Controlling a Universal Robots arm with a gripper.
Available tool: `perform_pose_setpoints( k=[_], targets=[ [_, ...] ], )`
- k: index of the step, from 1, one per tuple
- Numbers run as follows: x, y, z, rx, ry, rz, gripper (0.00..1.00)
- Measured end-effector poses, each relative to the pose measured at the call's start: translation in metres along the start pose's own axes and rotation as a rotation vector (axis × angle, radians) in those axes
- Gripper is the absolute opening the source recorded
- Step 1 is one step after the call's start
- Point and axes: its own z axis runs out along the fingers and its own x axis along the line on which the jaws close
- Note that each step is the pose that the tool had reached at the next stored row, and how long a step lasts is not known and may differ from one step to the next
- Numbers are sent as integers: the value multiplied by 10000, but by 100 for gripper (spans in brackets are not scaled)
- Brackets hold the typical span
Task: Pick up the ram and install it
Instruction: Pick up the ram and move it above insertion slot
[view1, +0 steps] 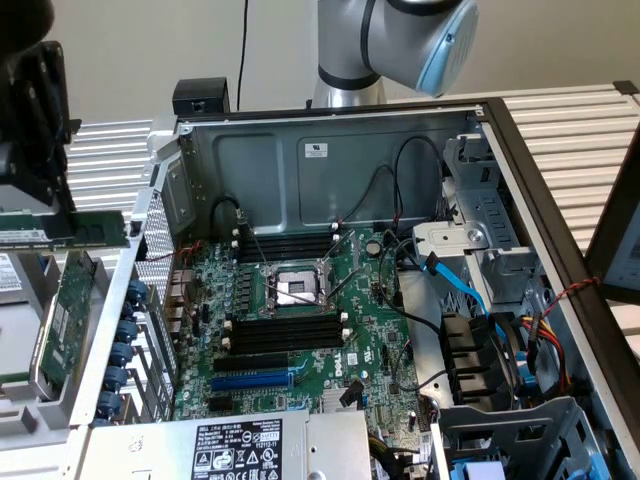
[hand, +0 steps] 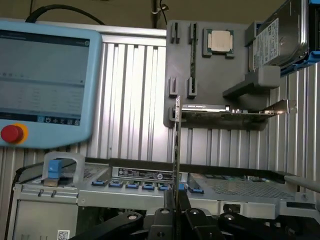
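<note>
Outside the case: the ram (view1: 95, 228) hangs just beyond the computer case (view1: 330, 150), past the case wall on the exterior view's left, near the case's upper rim and apart from it.
Fingers: the fingers (hand: 186, 214) are pinched narrow on the ram. In the wrist view it is edge-on, a thin line rising straight out from between them.
Grip: only a short stretch of the stick seems to sit in the pinch; most of it stands free.
Memory slots: the black memory slots (view1: 285, 245) inside the case, on either side of the processor socket (view1: 290, 290), look bare.
Progress: the pick-up looks done. The install is not, since the ram is well apart from the slots.
Risk, slipping: so slim a hold could let the stick pivot or slide if it brushes anything, leaving it tilted to a slot.
Risk, case wall: the wall stands between ram and slots, so a low crossing could knock the stick on the rim.
Risk, cables: black cables (view1: 385, 190) loop down inside the case close to the slots and could snag.
Risk, seating: I cannot tell the notch's direction or whether the pale latches (view1: 233, 240) are open. Either one wrong would jam the stick.
Risk, dropping: a green card (view1: 65, 310) stands outside the same case wall, below the ram, where a dropped stick might land.
</note>
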Motion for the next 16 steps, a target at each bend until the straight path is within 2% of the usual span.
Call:
perform_pose_setpoints(
  k=[8, 16],
  targets=[
    [10, -305, -58, 1, -1, -4, 14],
    [12, -645, -94, -1, 0, -5, 14]
  ],
)
